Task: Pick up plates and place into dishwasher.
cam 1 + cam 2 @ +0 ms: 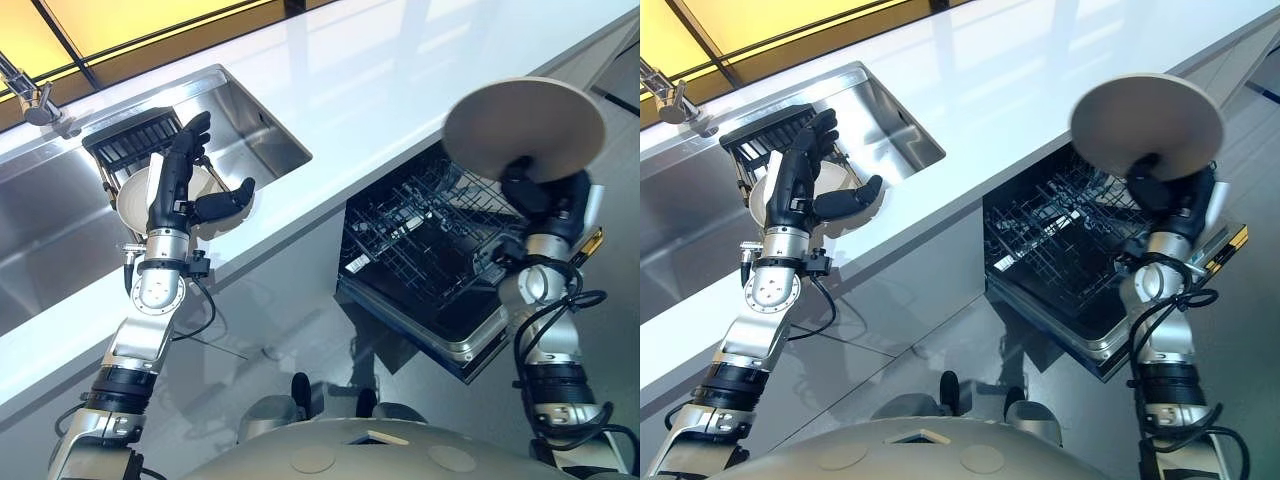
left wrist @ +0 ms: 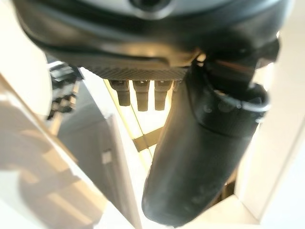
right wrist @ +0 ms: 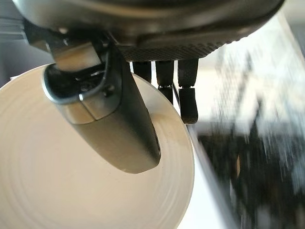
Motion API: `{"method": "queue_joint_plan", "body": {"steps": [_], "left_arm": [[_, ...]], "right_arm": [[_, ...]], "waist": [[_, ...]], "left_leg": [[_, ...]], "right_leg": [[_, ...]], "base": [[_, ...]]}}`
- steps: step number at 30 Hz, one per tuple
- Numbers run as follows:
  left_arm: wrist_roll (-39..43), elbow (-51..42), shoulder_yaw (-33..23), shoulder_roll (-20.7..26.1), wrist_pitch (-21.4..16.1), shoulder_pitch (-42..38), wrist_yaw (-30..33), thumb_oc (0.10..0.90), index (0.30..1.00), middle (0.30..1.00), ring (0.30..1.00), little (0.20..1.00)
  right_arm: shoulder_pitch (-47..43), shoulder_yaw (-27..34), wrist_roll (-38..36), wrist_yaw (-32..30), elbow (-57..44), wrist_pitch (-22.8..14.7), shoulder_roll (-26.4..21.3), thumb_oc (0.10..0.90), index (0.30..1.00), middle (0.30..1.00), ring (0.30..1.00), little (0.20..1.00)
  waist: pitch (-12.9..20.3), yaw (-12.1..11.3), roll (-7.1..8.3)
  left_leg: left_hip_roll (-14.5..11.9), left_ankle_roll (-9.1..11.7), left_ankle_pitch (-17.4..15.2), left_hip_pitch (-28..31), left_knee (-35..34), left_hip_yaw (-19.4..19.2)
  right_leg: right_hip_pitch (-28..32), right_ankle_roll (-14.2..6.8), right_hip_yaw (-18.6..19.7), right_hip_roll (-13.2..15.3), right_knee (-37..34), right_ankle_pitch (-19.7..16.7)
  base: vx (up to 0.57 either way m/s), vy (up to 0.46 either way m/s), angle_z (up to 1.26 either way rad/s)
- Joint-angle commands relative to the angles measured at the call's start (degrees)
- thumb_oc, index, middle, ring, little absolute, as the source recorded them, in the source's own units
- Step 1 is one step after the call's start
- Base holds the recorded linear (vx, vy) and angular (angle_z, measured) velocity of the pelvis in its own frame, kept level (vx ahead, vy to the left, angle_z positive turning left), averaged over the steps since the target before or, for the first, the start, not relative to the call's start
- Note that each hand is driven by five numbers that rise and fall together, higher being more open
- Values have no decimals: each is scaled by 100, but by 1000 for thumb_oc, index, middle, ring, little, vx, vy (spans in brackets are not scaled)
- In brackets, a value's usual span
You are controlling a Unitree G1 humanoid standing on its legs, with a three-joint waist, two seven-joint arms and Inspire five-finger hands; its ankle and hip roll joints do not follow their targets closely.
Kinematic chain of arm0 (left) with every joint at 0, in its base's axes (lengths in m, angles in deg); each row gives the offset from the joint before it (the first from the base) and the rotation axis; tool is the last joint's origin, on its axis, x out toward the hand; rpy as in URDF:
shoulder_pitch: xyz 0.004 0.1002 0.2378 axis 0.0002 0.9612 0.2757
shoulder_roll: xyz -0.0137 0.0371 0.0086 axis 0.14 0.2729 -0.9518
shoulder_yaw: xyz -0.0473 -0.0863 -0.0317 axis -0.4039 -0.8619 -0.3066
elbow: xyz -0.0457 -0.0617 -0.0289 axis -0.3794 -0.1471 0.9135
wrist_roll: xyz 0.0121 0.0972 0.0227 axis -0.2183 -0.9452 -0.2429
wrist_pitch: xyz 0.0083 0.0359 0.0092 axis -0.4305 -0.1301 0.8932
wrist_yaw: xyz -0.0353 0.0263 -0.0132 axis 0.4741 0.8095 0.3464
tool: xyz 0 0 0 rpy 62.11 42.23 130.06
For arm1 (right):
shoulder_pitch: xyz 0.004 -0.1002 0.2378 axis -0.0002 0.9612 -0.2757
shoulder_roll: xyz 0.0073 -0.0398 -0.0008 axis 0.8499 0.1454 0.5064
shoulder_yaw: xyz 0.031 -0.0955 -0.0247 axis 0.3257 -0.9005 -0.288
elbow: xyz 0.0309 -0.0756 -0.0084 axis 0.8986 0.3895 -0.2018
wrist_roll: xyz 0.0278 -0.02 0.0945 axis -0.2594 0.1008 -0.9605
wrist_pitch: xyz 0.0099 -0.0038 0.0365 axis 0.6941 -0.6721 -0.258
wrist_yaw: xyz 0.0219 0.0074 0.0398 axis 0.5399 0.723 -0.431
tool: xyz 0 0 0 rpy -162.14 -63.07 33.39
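White countertop (image 1: 400, 70) with steel sink (image 1: 250, 125) at 10 o'clock, open dishwasher rack (image 1: 420, 250) at 4 o'clock. Right hand (image 1: 545, 195) pinching beige plate (image 1: 525, 125), thumb across its face, raised above rack. Left hand (image 1: 180, 180) over sink beside another plate (image 1: 135, 195), fingers straight, thumb spread, holding nothing.

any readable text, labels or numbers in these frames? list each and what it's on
None readable.
Small pale label on the front rim of the dishwasher rack: too small to read.
Yellow strip on the right edge of the dishwasher drawer: no characters can be made out.
Plate in the right hand: plain, no print.
Plates in the sink by the left hand: no markings visible.
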State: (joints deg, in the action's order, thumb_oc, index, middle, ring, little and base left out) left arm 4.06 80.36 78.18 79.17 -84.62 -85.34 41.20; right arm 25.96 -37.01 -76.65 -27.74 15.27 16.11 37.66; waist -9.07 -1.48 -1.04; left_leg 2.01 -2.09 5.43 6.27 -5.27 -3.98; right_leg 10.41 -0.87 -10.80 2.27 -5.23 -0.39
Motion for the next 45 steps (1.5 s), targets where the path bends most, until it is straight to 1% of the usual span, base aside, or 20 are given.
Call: {"method": "queue_joint_plan", "body": {"steps": [1,2,3,5,6,8,10,11,14,17,19,22,23,28,30,32,34,37,40,45], "left_arm": [[278,-110,-439,473,-288,-486,114,800,900,900,900,900],[298,-118,-476,491,-257,-482,92,800,900,900,900,900],[331,-143,-545,542,-207,-464,69,800,900,900,900,900],[325,-196,-638,598,-116,-443,20,800,900,900,900,900],[357,-235,-721,663,-69,-419,-8,800,900,900,900,900],[343,-289,-784,728,-5,-410,0,800,900,900,900,900],[386,-316,-790,803,52,-438,23,800,900,900,900,900],[396,-313,-784,829,60,-457,42,800,900,900,900,900],[423,-346,-753,899,79,-494,72,800,900,900,900,900],[434,-365,-759,981,61,-518,29,800,900,900,900,900],[465,-322,-756,1055,-38,-554,-17,800,900,900,900,900],[546,-243,-735,1170,-116,-699,-91,800,900,900,900,900],[625,-178,-718,1280,-170,-813,-135,800,900,900,900,900],[833,-4,-691,1574,-291,-1064,-238,800,900,900,900,900],[906,90,-685,1669,-376,-1089,-280,800,900,900,900,900],[957,140,-684,1694,-420,-1060,-304,800,900,900,900,900],[981,165,-689,1683,-451,-987,-303,800,900,900,900,900],[947,186,-686,1574,-504,-846,-317,800,900,900,900,900],[884,151,-651,1442,-492,-765,-292,800,900,900,900,900],[851,84,-616,1321,-489,-741,-279,800,900,900,900,900]], "right_arm": [[-964,454,1442,-425,397,835,-1097,100,300,300,300,200],[-983,475,1487,-391,564,993,-1220,100,300,300,300,200],[-958,521,1690,-313,770,1371,-1409,100,300,300,300,200],[-897,553,2056,3,1108,1969,-1658,100,300,300,300,200],[-831,539,2448,437,1366,2532,-1870,100,300,300,300,200],[-839,383,2926,1037,1767,3032,-2151,100,300,300,300,200],[-986,113,3320,1449,2237,3281,-2406,100,300,300,300,200],[-1077,-28,3453,1568,2436,3297,-2510,100,300,300,300,200],[-1366,-420,3883,2180,2948,3553,-2773,100,300,300,300,200],[-1625,-714,3929,2451,3442,3579,-2983,100,300,300,300,200],[-1863,-905,3967,2654,3807,3646,-3106,100,300,300,300,200],[-2229,-1140,3784,2762,4391,3683,-3198,100,300,300,300,200],[-2442,-1237,3648,2720,4630,3694,-3244,100,300,300,300,200],[-3080,-1525,3185,2493,4994,3836,-3376,100,300,300,300,200],[-3294,-1564,3068,2255,5091,3755,-3456,100,300,300,300,200],[-3484,-1588,3053,1969,5078,3748,-3521,100,300,300,300,200],[-3624,-1605,3157,1690,4991,3706,-3594,100,300,300,300,200],[-3703,-1601,3404,1588,4875,3622,-3634,100,300,300,300,200],[-3726,-1649,3690,1607,4791,3462,-3638,100,300,300,300,200],[-3743,-1895,4221,1819,4760,3363,-3566,100,300,300,300,200]], "waist": [[390,-94,21],[379,-103,21],[362,-116,35],[333,-130,58],[310,-142,76],[273,-170,101],[236,-227,130],[213,-253,141],[152,-358,175],[75,-473,201],[-15,-577,204],[-155,-710,200],[-262,-781,195],[-566,-930,180],[-643,-971,165],[-680,-1005,155],[-691,-1017,144],[-663,-1012,134],[-646,-1011,131],[-685,-1009,116]], "left_leg": [[140,19,-920,423,38,-19],[135,23,-919,427,37,-7],[127,27,-910,425,39,11],[114,36,-894,414,47,40],[103,43,-880,408,53,67],[85,65,-858,392,58,111],[66,86,-838,377,77,167],[54,96,-823,367,83,199],[48,115,-787,327,113,310],[22,153,-753,237,174,406],[10,190,-730,91,272,490],[-3,225,-692,-136,396,596],[-11,237,-670,-245,440,647],[-3,272,-601,-587,589,786],[3,276,-586,-677,635,831],[18,277,-574,-747,676,877],[27,274,-575,-752,697,912],[50,268,-581,-724,717,948],[74,261,-579,-713,744,984],[94,248,-554,-750,783,988]], "right_leg": [[-163,-290,-72,-141,657,651],[-163,-289,-82,-140,682,668],[-168,-285,-94,-142,721,686],[-181,-279,-108,-138,781,714],[-198,-274,-120,-137,834,731],[-220,-259,-149,-141,889,753],[-230,-234,-190,-144,955,788],[-236,-222,-223,-145,993,805],[-257,-191,-304,-151,1091,854],[-292,-169,-394,-150,1156,877],[-370,-146,-452,-145,1231,898],[-509,-112,-523,-138,1325,913],[-582,-90,-550,-146,1369,919],[-781,-14,-623,-169,1438,922],[-832,9,-662,-172,1445,913],[-868,28,-679,-171,1450,912],[-879,32,-689,-163,1464,913],[-858,19,-691,-142,1468,909],[-849,10,-664,-127,1465,896],[-883,-4,-600,-114,1471,865]], "base": [[63,-33,8],[76,-44,10],[61,-42,13],[77,-64,15],[92,-81,16],[87,-77,10],[82,-78,5],[82,-81,6],[88,-81,9],[70,-86,19],[23,-87,22],[-25,-86,22],[-70,-107,29],[-59,-86,33],[-11,-40,19],[28,-4,34],[61,23,19],[93,42,8],[72,42,7],[11,35,-2]]}}
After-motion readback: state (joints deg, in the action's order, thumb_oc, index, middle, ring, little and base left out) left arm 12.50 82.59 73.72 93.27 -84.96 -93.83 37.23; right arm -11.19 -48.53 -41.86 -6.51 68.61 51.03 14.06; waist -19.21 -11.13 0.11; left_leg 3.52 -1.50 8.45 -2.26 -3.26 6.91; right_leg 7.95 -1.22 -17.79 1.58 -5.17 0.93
